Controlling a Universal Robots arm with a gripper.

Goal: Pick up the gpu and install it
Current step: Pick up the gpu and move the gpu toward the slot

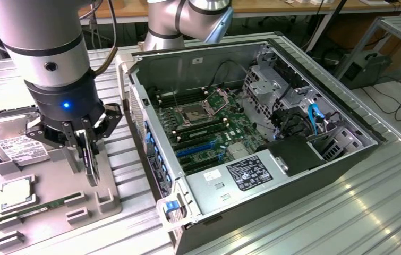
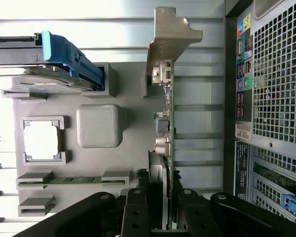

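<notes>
The gpu [image 1: 89,162] is a thin dark card seen edge-on and held upright, with its pale silver bracket [image 2: 170,39] at the end away from the fingers. My gripper [image 1: 83,139] is shut on the card's board over the grey parts tray [image 1: 108,204], at the exterior view's left. In the wrist view the black fingers [image 2: 136,210] clamp the gpu [image 2: 166,123] from both sides, the gripper [image 2: 161,200] at the card's near end. Whether the card still touches the tray cannot be told.
On the tray [image 2: 133,128] lie a silver hard drive [image 1: 9,143], a square processor [image 1: 17,194] and a green memory stick [image 1: 37,210]. The open computer case [image 1: 186,69] lies to the exterior view's right, its motherboard with blue slots [image 1: 193,149] exposed. The case's rear panel [image 2: 271,98] is close beside the card.
</notes>
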